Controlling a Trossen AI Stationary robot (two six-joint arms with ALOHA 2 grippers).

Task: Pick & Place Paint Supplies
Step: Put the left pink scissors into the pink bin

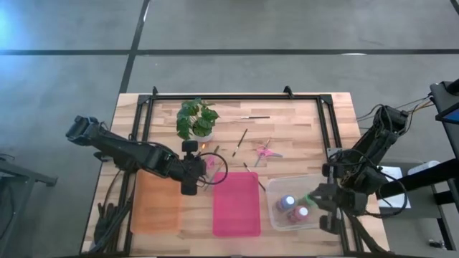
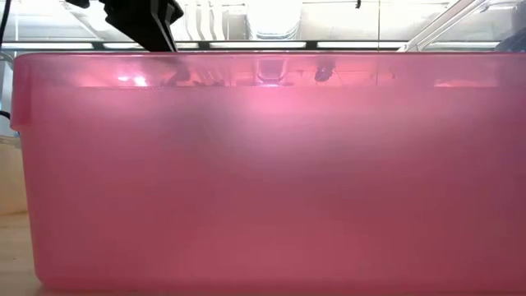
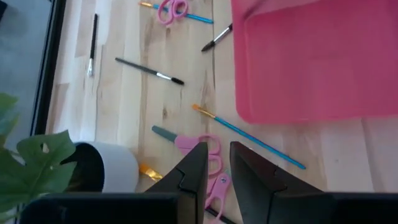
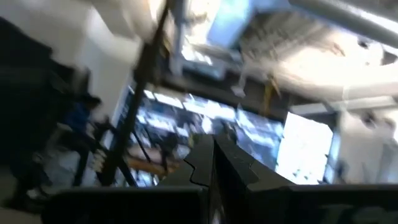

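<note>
High view: I see the left gripper (image 1: 209, 167) at centre frame, just left of the pink bin (image 1: 236, 203), beside the potted plant (image 1: 196, 119). The right gripper (image 1: 313, 195) sits lower right over the clear bin (image 1: 275, 216), which holds paint bottles (image 1: 294, 208). Brushes (image 1: 242, 141) and pink scissors (image 1: 266, 150) lie on the tabletop (image 1: 301, 129), centre.

Low view: the pink bin's wall (image 2: 263, 181) fills my frame.

Left wrist view: fingers (image 3: 196, 174) slightly apart, over pink scissors (image 3: 208, 163); blue-handled brush (image 3: 249, 137) alongside.

Right wrist view: fingers (image 4: 217, 168) together, pointing at the room.
</note>
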